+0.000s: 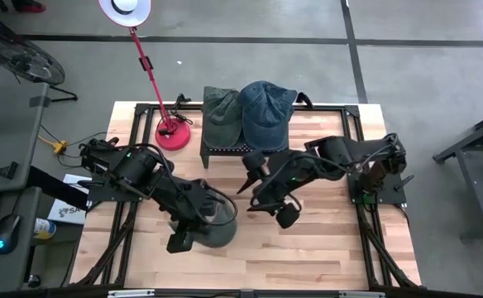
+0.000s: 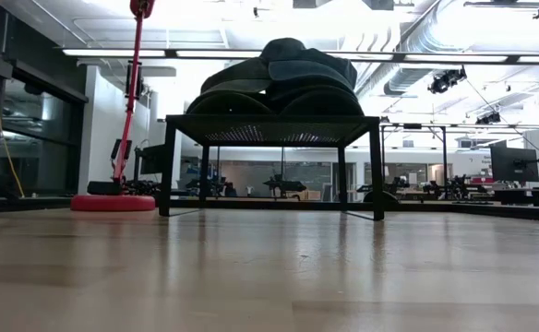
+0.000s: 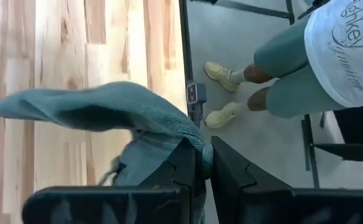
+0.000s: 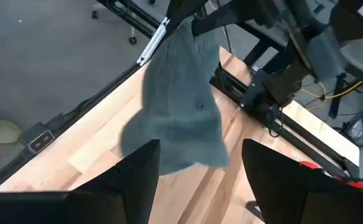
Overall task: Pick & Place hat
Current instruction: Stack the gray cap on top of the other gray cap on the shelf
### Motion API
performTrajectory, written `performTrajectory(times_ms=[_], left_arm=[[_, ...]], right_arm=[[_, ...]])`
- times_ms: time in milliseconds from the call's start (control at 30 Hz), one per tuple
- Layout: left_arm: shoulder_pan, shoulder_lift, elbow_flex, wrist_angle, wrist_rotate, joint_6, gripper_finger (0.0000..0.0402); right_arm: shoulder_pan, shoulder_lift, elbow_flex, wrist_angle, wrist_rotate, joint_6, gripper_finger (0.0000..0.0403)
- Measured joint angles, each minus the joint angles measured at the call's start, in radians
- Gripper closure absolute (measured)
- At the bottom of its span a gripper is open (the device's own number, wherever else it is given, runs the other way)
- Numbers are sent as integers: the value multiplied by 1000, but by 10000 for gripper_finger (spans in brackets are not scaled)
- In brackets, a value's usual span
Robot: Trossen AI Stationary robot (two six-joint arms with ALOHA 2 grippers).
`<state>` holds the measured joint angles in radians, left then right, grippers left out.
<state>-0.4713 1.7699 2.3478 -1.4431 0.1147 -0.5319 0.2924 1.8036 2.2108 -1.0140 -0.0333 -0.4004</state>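
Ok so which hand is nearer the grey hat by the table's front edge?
Left. The left hand is pinching the grey hat; the right hand hangs open beside it, apart, nearer the rack.

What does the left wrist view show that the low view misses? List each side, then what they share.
Only the left wrist view: the left claw shut on a grey-green hat, and a person's legs on the floor past the table edge. Only the low view: the black rack stacked with hats, and the red lamp base. Shared: the wooden tabletop.
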Motion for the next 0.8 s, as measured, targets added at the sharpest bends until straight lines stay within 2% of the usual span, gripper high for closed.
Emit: performTrajectory(times_ms=[267, 667, 800], left_arm=[[0, 0, 0, 54, -28, 55, 379], [0, 0, 0, 64, -28, 77, 379], [0, 0, 0, 65, -30, 83, 379]], right_arm=[[-5, 62, 0, 45, -4, -4, 182], [-44, 122, 0, 76, -70, -54, 182], [-62, 133, -1, 97, -48, -45, 182]])
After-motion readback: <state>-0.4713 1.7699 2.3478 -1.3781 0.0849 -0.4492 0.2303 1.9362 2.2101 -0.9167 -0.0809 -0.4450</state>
